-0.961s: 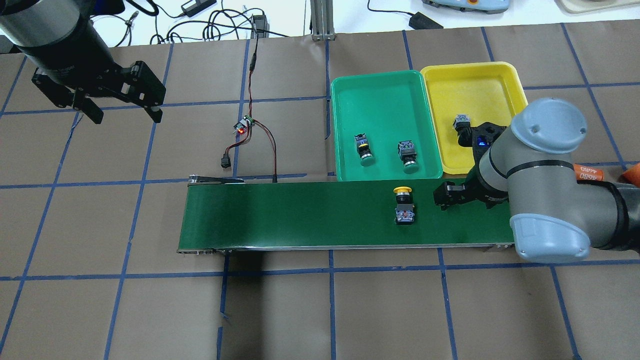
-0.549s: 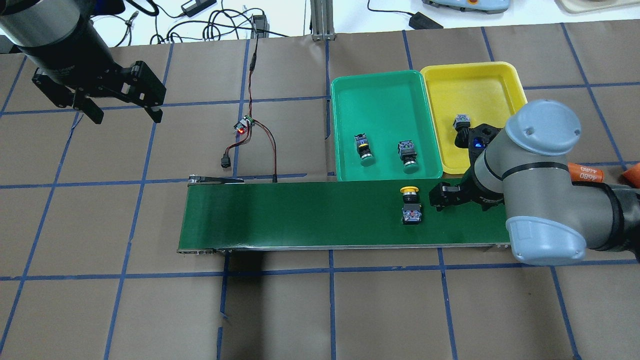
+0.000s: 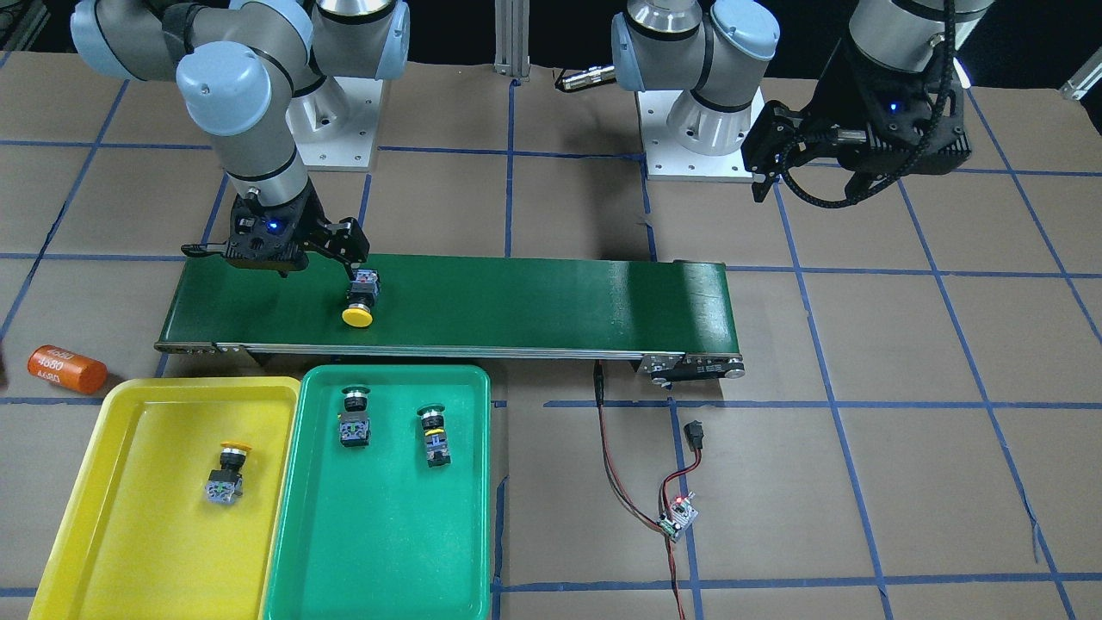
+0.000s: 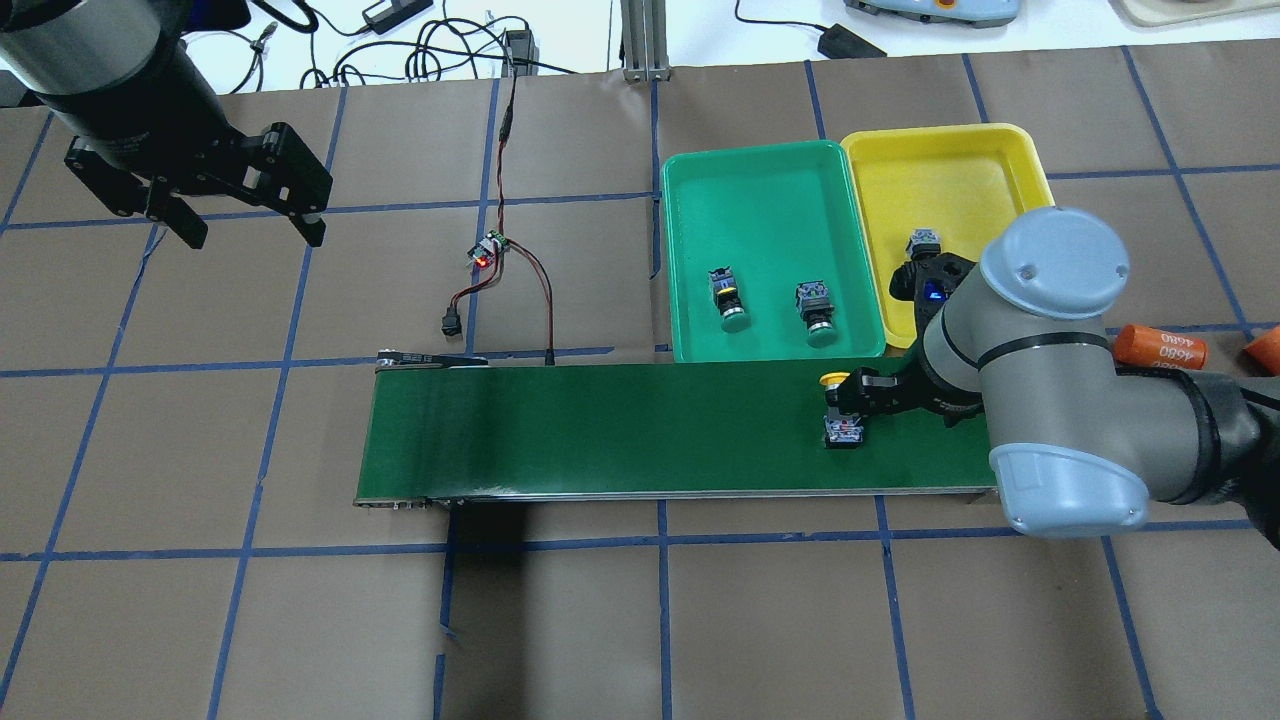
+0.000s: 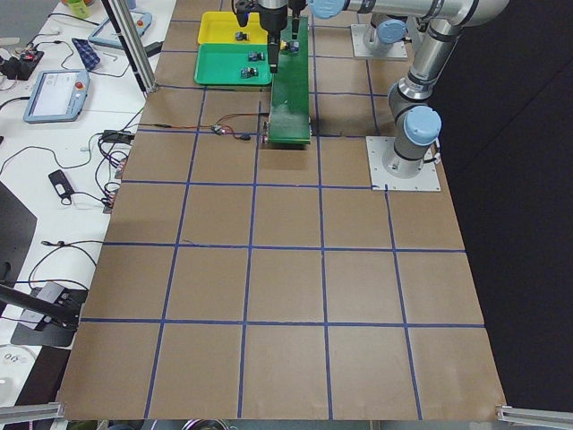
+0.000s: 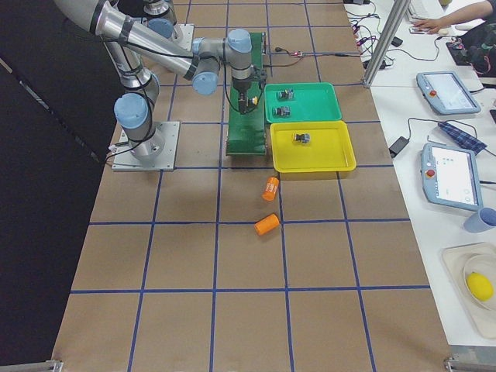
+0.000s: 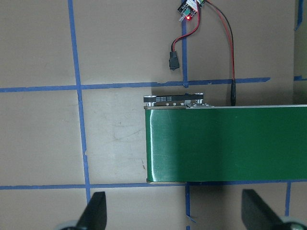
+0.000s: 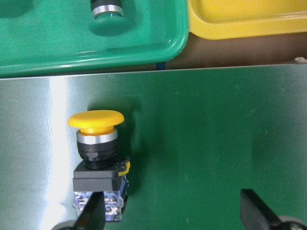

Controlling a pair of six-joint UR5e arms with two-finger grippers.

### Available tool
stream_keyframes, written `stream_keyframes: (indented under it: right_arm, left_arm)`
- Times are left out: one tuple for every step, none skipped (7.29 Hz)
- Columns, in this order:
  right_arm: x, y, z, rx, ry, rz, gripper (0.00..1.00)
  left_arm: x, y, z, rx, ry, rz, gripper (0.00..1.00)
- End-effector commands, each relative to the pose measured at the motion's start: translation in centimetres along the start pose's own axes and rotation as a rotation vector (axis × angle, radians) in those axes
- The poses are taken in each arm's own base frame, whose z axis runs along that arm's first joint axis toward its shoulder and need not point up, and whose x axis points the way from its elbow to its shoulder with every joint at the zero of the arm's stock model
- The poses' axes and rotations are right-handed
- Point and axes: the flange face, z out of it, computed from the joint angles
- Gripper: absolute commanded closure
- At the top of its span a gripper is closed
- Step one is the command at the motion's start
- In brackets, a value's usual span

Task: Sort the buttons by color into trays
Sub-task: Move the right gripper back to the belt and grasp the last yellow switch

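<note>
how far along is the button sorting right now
Done: two green-capped push buttons lie in the green plastic tray, one yellow-capped button in the yellow plastic tray. In hand: the right gripper, fingers open, is at the last yellow-capped button on the dark-green conveyor belt, not gripping it. Left: grasp it and carry it to the yellow tray.

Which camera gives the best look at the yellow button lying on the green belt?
The right wrist-mounted view: the yellow button looms large, its cap and contact block sharp. The front-facing and overhead views show it small on the belt; in the side views it is a mere speck.
</note>
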Motion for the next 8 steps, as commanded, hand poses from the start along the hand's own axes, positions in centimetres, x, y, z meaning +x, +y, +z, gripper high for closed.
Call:
stream_keyframes:
  right_arm:
    - [0.0, -0.1, 0.3, -0.006, 0.001, 0.000, 0.00]
    - [0.0, -0.1, 0.3, -0.004, 0.001, 0.000, 0.00]
    - [0.0, -0.1, 0.3, -0.004, 0.000, 0.000, 0.00]
    - [0.0, -0.1, 0.3, -0.002, 0.000, -0.004, 0.00]
    - [0.0, -0.3, 1.0, -0.019, 0.001, -0.002, 0.00]
    - [0.0, -0.4, 1.4, -0.028, 0.000, -0.001, 0.00]
    - [0.0, -0.5, 1.8, -0.038, 0.000, -0.003, 0.00]
    - [0.0, -0.8, 2.7, -0.051, 0.001, -0.007, 0.01]
  left_arm:
    - [0.0, 0.0, -0.1, 0.003, 0.000, 0.001, 0.00]
    - [0.0, 0.0, -0.1, 0.003, 0.000, -0.001, 0.00]
    - [0.0, 0.0, -0.1, 0.003, 0.000, 0.001, 0.00]
    - [0.0, 0.0, -0.2, 0.004, 0.000, 0.001, 0.00]
    - [0.0, -0.1, -0.1, 0.003, 0.000, -0.001, 0.00]
    - [0.0, 0.0, -0.2, 0.004, 0.000, -0.001, 0.00]
    - [0.0, 0.0, -0.2, 0.004, 0.000, 0.001, 0.00]
    - [0.0, -0.1, -0.1, 0.003, 0.000, -0.001, 0.00]
